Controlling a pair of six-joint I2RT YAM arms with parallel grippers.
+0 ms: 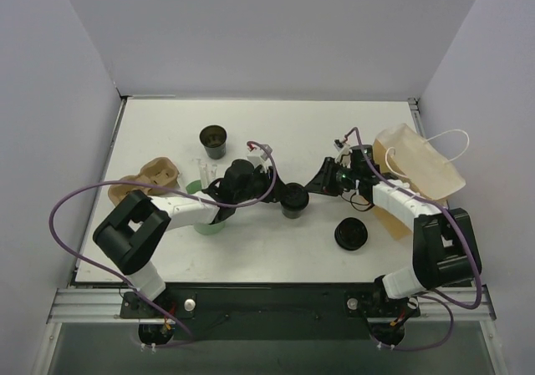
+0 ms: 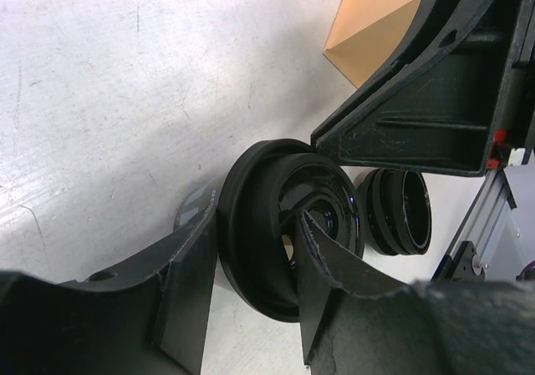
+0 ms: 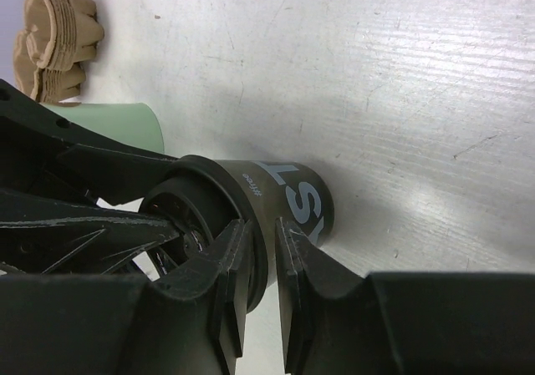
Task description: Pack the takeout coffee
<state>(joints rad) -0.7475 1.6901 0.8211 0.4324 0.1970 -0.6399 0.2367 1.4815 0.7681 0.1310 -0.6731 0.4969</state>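
The takeout coffee (image 1: 294, 201), a short black cup with grey letters, stands on the table mid-way between the arms. My left gripper (image 1: 282, 195) straddles its rim from the left, one finger outside the wall and one inside, shut on it. In the left wrist view the cup (image 2: 251, 250) sits between those fingers, at the left gripper (image 2: 255, 225). My right gripper (image 1: 313, 186) pinches the rim from the right. In the right wrist view the right gripper (image 3: 262, 229) is closed narrowly on the rim of the cup (image 3: 292, 195).
A flat black lid (image 1: 351, 235) lies near the right, also in the left wrist view (image 2: 401, 212). A green cup (image 1: 209, 225) stands under my left arm. A black cup with a brown inside (image 1: 213, 139) stands at the back. Cardboard carriers (image 1: 155, 177) lie left; a pale bag (image 1: 418, 162) lies right.
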